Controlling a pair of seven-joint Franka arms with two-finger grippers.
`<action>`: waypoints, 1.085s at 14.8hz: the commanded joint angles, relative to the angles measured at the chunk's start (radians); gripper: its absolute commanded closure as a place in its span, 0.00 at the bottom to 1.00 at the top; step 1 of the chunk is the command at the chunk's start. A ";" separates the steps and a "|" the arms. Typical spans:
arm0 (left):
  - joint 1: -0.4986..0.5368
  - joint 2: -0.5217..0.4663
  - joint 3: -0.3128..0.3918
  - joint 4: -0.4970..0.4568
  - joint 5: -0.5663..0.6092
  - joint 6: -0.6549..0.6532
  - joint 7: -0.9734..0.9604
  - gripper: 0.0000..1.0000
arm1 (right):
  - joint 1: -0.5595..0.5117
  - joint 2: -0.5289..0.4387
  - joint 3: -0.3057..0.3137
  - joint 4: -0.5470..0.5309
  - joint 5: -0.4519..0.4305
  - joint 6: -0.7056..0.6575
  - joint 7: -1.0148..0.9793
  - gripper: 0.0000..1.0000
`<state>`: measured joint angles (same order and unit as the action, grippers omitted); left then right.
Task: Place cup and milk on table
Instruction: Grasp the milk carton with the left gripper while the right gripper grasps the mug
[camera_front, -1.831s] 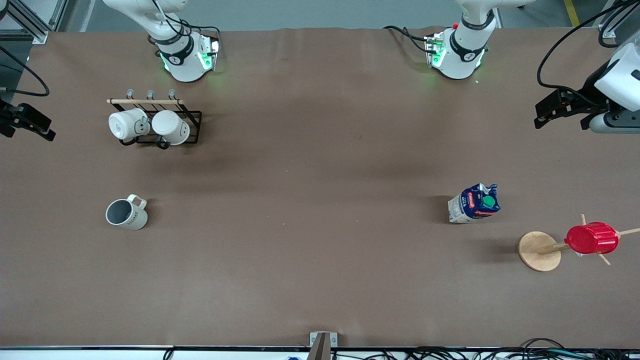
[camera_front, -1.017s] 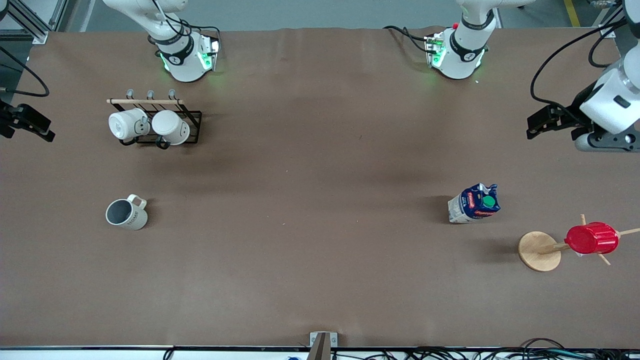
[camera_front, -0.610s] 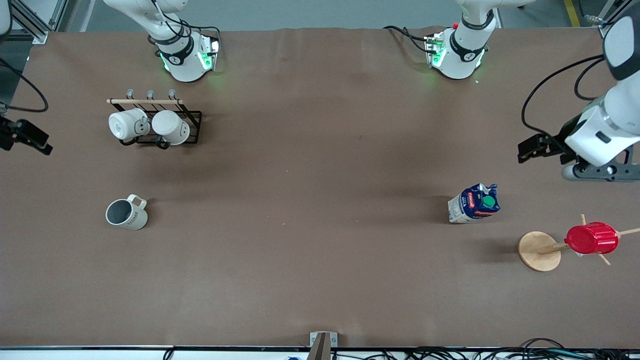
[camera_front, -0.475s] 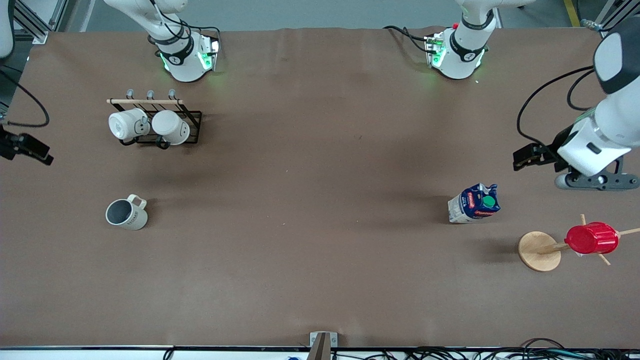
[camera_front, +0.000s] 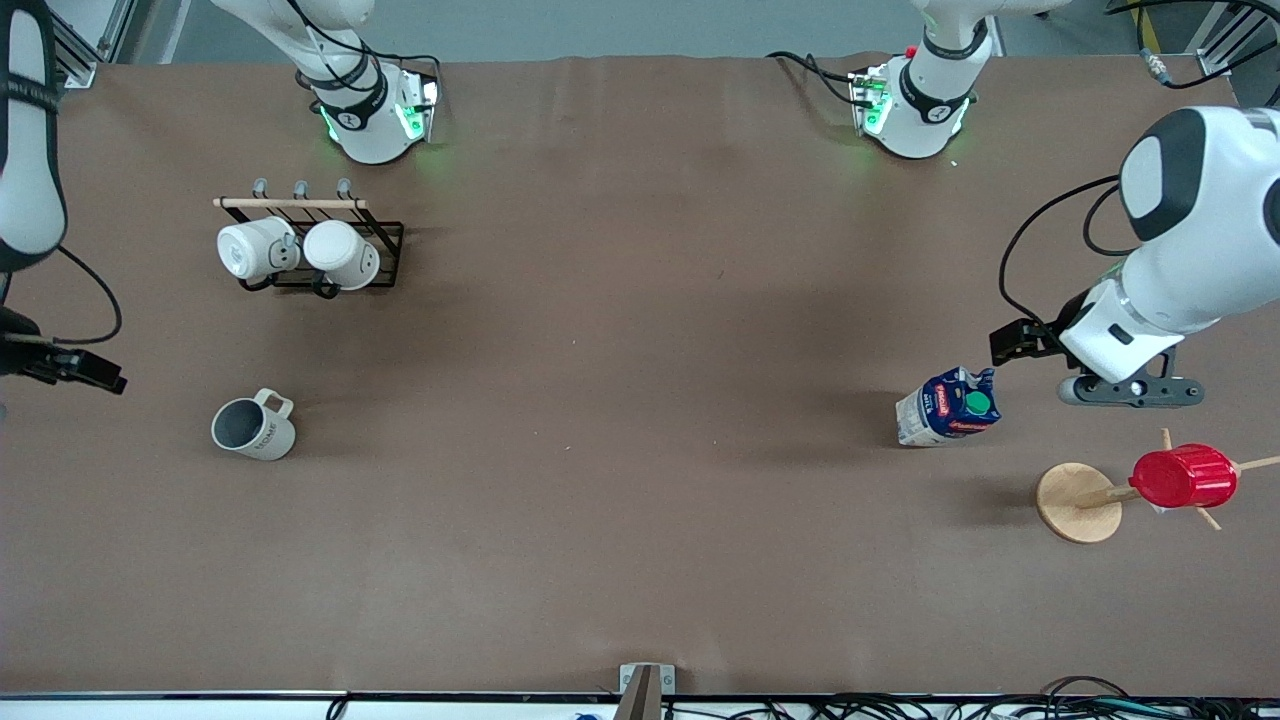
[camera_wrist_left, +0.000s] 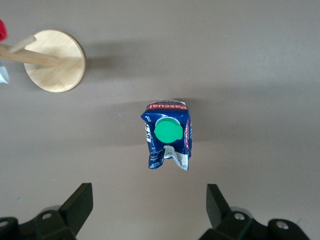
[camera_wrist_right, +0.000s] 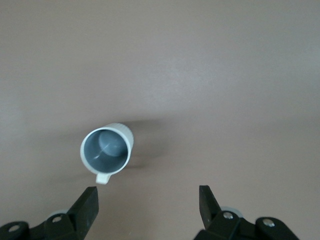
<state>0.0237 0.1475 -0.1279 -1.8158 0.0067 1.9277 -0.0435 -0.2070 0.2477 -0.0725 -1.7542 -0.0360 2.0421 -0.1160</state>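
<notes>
Gabled milk (camera_front: 948, 407), squarish-handled cup (camera_front: 252, 426) upright, matte table (camera_front: 620, 480).

The cup (camera_front: 253, 427) stands upright on the table (camera_front: 620, 420) toward the right arm's end, nearer the front camera than the mug rack (camera_front: 312, 245) with two mugs (camera_front: 300, 253). The milk (camera_front: 948, 406) stands toward the left arm's end, well apart from the cup. Near the milk, slightly nearer the camera, stands a wooden peg stand (camera_front: 1080, 502) bearing a ribbed cup (camera_front: 1184, 477).
</notes>
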 joint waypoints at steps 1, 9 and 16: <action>-0.001 -0.051 -0.002 -0.101 0.018 0.074 -0.010 0.00 | -0.011 0.065 0.014 0.004 0.019 0.064 -0.025 0.11; -0.002 0.001 -0.006 -0.161 0.015 0.204 -0.012 0.00 | 0.009 0.159 0.019 -0.117 0.019 0.299 -0.024 0.12; -0.004 0.059 -0.009 -0.157 0.007 0.310 -0.061 0.00 | 0.017 0.238 0.036 -0.119 0.021 0.299 -0.024 0.15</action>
<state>0.0220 0.1868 -0.1326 -1.9718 0.0067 2.1992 -0.0848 -0.1901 0.4771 -0.0448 -1.8595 -0.0336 2.3297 -0.1263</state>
